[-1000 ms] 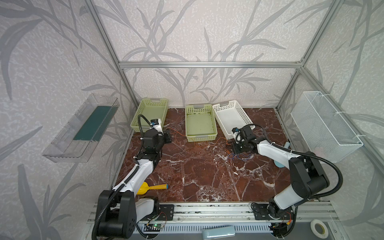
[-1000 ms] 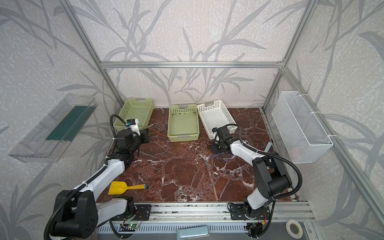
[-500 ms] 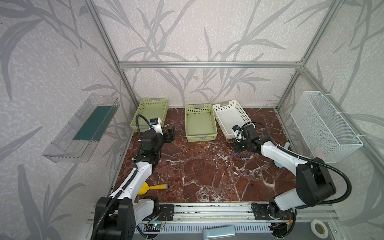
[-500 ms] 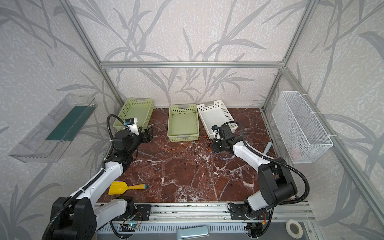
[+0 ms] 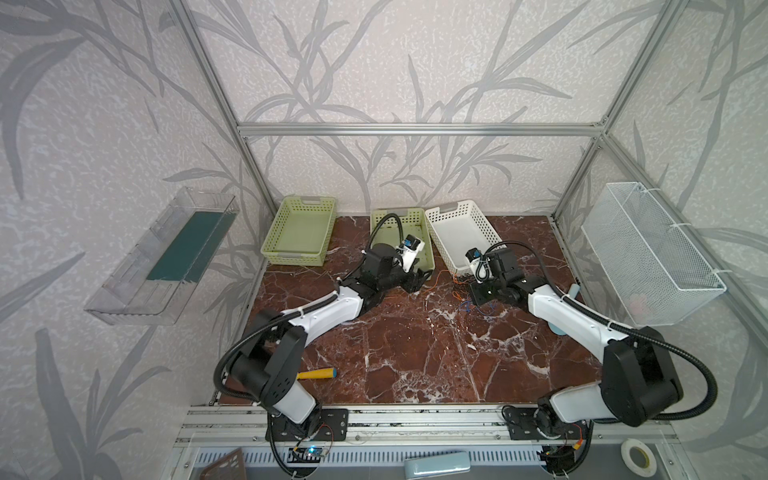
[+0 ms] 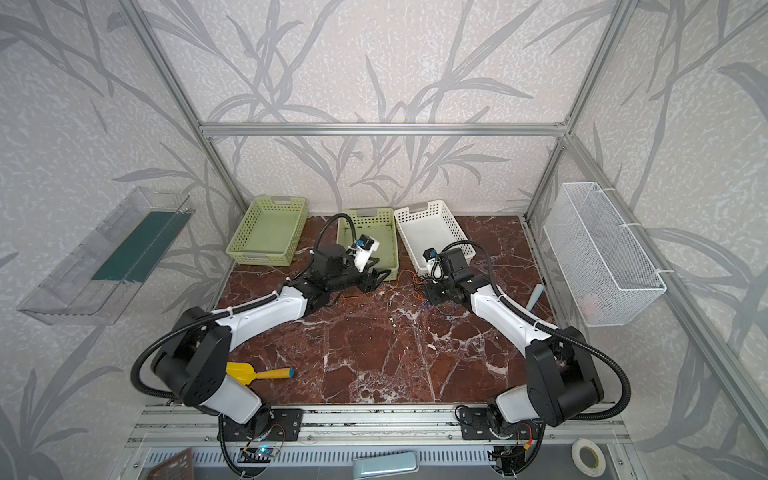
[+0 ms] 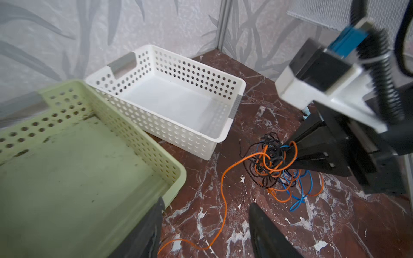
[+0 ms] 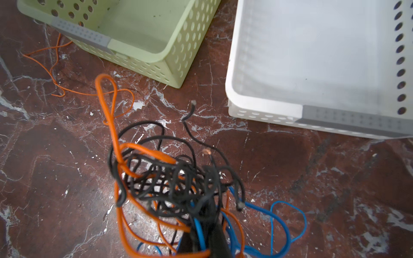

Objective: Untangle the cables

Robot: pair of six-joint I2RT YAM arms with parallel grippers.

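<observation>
A: Where are the cables (image 7: 274, 165) sitting?

B: They are lying in one knot of orange, blue and black on the desk (image 7: 335, 223), just beside the near corner of the white basket (image 7: 178, 105). The blue loops are spreading flat on the marble, while the black and orange part is bunching up higher.

A: What is the right gripper (image 7: 290, 154) doing?

B: It is reaching into the knot from the side away from the baskets. Its jaws are clenched together on the bundle, with an orange loop wrapping over the tip.

A: And the left gripper (image 7: 205, 232)?

B: It is hanging released by the corner of the green basket (image 7: 67, 156), well apart from the knot. Its two fingers (image 7: 266, 232) are standing wide and are pinching nothing.

A: Is anything linking the two sides?

B: An orange strand (image 7: 224, 201) is trailing out of the knot. It is curving across the desk and running under the gap between the left fingers.
</observation>
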